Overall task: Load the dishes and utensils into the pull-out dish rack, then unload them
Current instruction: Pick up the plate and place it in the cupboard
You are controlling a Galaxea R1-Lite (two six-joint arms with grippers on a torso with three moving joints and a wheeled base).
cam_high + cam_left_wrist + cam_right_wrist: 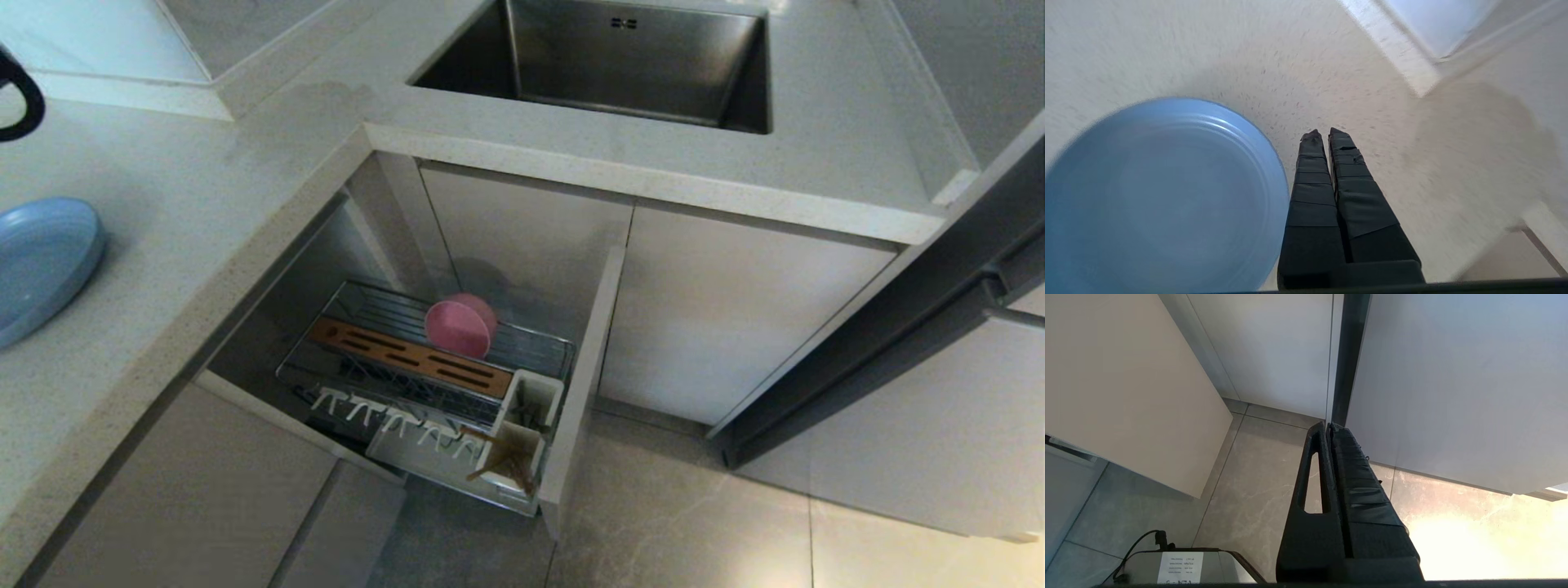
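Head view: you see the pull-out dish rack point(424, 367) drawn out of the cabinet below the table point(204, 204), with the steel sink point(620, 65) set into the table beyond. The pink bowl point(460, 325) stands on edge in the wire basket behind the wooden slotted strip point(412, 357). The chopsticks point(498, 457) stand in the nearer white utensil cup point(514, 461); the spoon cannot be made out. The pale-blue plate point(41, 261) lies flat on the table at your far left, well apart from the rack. Only a black piece of the left arm appears here, at the upper left edge.

Left wrist view: the left claw point(1326, 136) hangs over the table just beside the plate point(1163, 196), its jaws pressed together and holding nothing, clear of the rim. Judged from this, the plate is the step in hand, loading or unloading cannot be told. If it is to be picked up, you must first spread the jaws and bring them over the rim.

Right wrist view: the right claw point(1327, 426) is parked low, pointing at the floor tiles point(1257, 490) beside the cabinet fronts, jaws closed and empty
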